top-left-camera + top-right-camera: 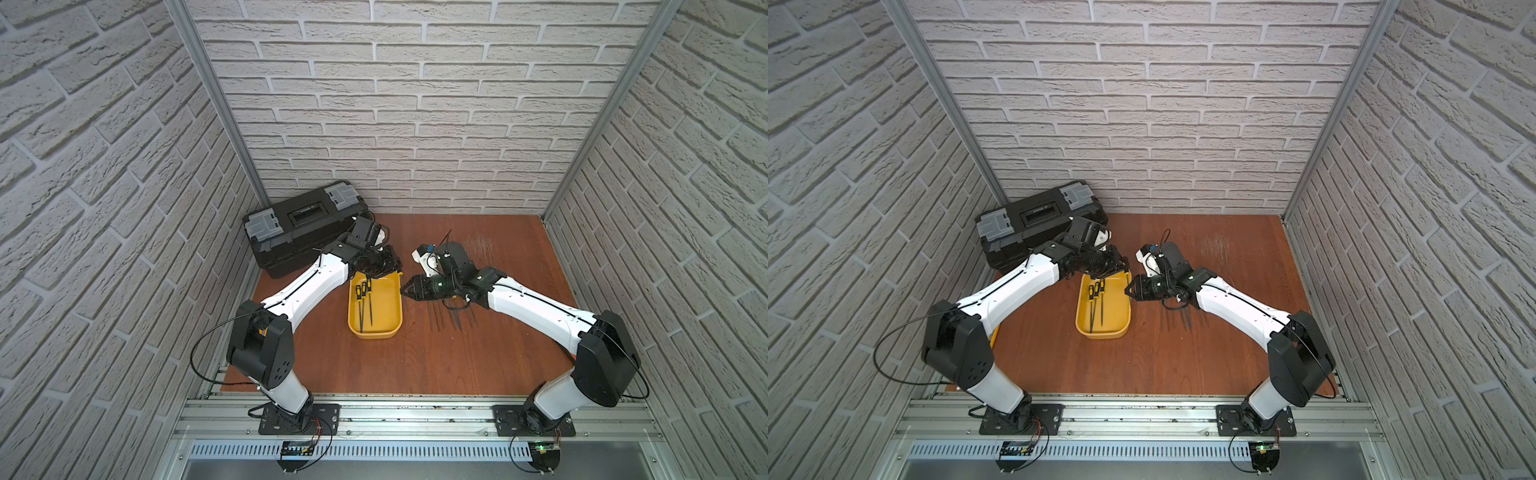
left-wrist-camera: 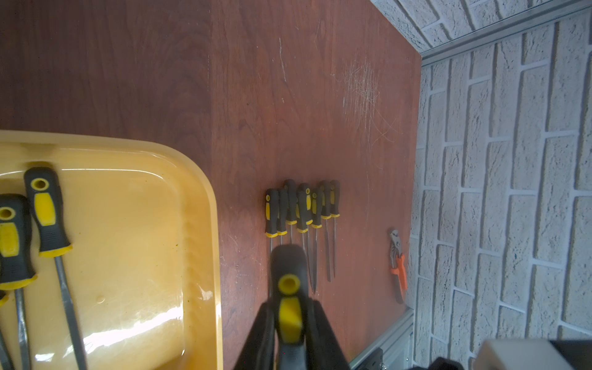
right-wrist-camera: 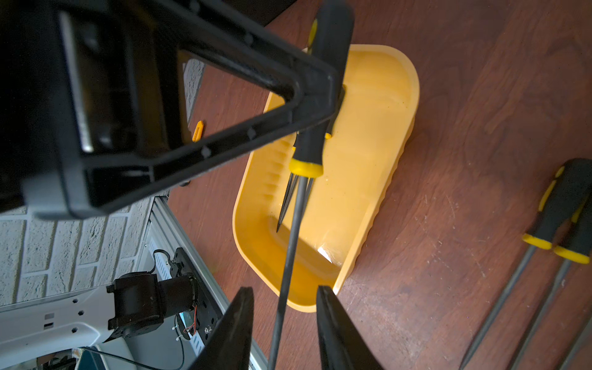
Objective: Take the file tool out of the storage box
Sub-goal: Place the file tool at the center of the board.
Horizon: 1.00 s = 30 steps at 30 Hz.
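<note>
The storage box [image 1: 387,309] [image 1: 1115,309] is a shallow yellow tub in the middle of the table. Three black-and-yellow file tools [image 1: 364,300] lie inside it. My left gripper [image 2: 290,307] [image 1: 386,266] hangs over the box's far end, shut on the handle of another file tool [image 2: 288,266]. That file's handle [image 3: 320,128] is above the box and its thin shaft [image 3: 292,237] runs down between my right gripper's fingers. My right gripper [image 3: 283,293] [image 1: 405,291] is at the box's right rim, jaws apart, with a gap on each side of the shaft.
A black toolbox [image 1: 303,228] stands at the back left, close behind the left arm. Several files [image 2: 301,211] [image 1: 451,320] lie in a row on the table right of the box, under the right arm. Orange-handled pliers [image 2: 398,269] lie near the right wall.
</note>
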{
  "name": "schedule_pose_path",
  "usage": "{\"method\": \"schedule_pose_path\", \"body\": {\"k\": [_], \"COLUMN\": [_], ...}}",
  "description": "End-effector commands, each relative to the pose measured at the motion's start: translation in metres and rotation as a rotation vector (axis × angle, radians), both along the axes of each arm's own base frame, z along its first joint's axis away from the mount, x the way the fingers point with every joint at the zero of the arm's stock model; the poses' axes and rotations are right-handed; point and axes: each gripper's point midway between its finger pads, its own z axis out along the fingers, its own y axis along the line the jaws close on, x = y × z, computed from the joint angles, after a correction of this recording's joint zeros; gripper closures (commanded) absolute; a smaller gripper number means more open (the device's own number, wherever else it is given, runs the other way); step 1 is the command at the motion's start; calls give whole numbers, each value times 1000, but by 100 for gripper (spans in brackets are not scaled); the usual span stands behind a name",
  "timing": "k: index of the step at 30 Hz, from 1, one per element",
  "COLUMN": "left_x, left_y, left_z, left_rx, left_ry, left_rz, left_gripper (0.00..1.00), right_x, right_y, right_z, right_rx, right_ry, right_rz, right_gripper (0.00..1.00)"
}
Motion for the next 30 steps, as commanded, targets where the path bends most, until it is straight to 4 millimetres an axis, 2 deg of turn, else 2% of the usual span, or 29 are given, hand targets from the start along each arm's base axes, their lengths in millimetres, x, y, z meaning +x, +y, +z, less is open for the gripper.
{"method": "schedule_pose_path", "body": {"k": [1,11,19,21,25,27,30], "left_x": [5,5,4,4,5,6,8], "left_y": [-3,-4,-3,-2,-2,-1,2], "left_z": [26,29,28,26,25,25,23], "left_rx": [-53,-61,-54,-47,-49,-47,-17], "left_ry": [-68,-71,-69,-66,-66,-65,-66], "left_rz": [-6,-10,-10,-7,-11,-11,-19], "left_gripper": [88,88,86,80,69,61,41], "right_x": [5,6,5,5,4,4,3], "right_y": [11,14,15,14,14,12,8], "right_z": [12,9,9,8,11,13,16], "right_rx": [31,29,25,21,25,19,0], "right_ry": [-44,-37,-35,-34,-37,-42,-54], "right_rz": [16,22,24,23,25,21,17], "right_gripper": [67,75,93,97,97,97,97]}}
